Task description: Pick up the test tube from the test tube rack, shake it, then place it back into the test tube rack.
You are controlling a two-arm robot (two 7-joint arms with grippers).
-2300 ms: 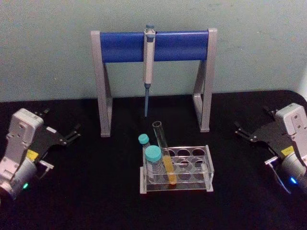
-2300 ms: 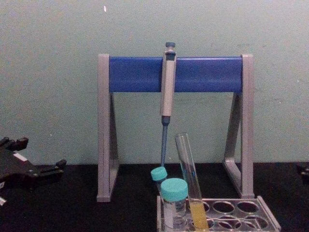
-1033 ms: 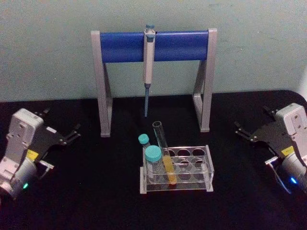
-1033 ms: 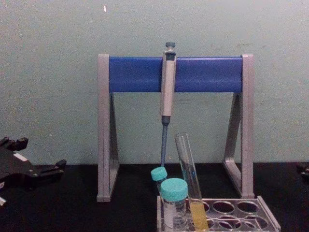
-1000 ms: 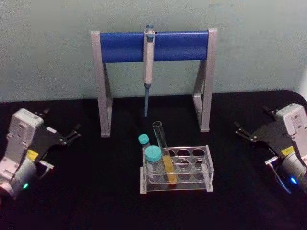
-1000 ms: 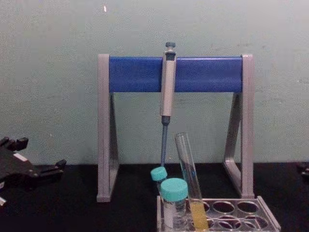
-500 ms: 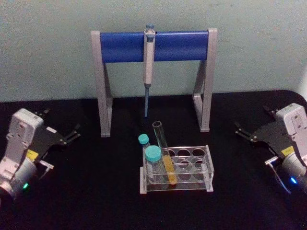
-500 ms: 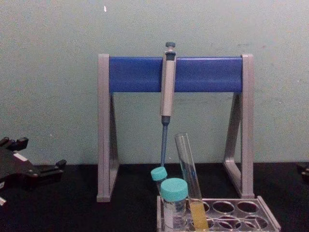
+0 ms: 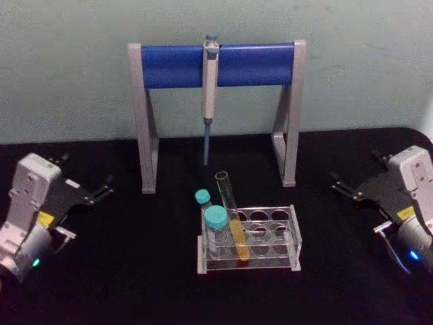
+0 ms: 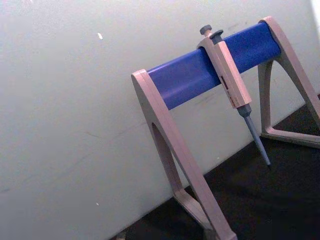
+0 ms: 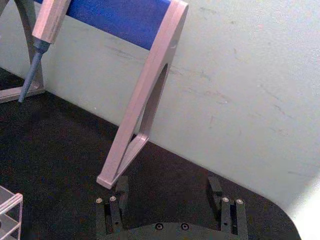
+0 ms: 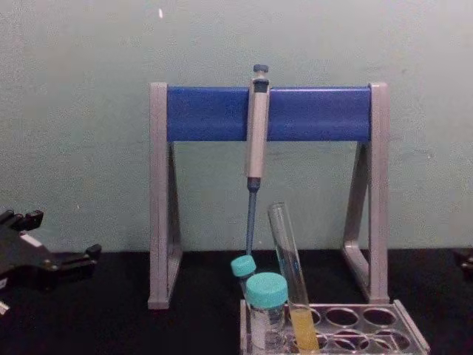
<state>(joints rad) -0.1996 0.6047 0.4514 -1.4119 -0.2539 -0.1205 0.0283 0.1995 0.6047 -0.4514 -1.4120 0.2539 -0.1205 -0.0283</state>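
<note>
Head view: left gripper [image 9: 86, 169] and right gripper [image 9: 354, 166] were parked at the two sides of the black table, both with jaws spread and nothing between them. The test tube [image 9: 232, 217] stood in the test tube rack [image 9: 270, 261], between the two pairs of jaws and well apart from each. Two teal-capped vials [image 9: 216, 217] sat just beside it, on the side nearer the left jaws.

Left wrist view: the grey-legged stand [image 10: 170, 140] with its blue crossbar, and a pipette [image 10: 227, 75] hanging from it, lay ahead of the left jaws.

Right wrist view: the black fingers [image 11: 121, 189] stood wide apart, aimed at a stand leg, with a rack corner off to one side.

Chest view: the tube leaned, its open mouth tipped toward the left jaws, with yellow-orange liquid in its rounded lower part. The rack was clear plastic with round holes.

Judgement: the reach had not begun. The side facing the right jaws looked clearer. The grip should go on bare glass above the rack top and below the mouth. The lift should follow the lean. The glass looked smooth and likely slippery, and the tube was uncapped, so the shake should be gentle.
</note>
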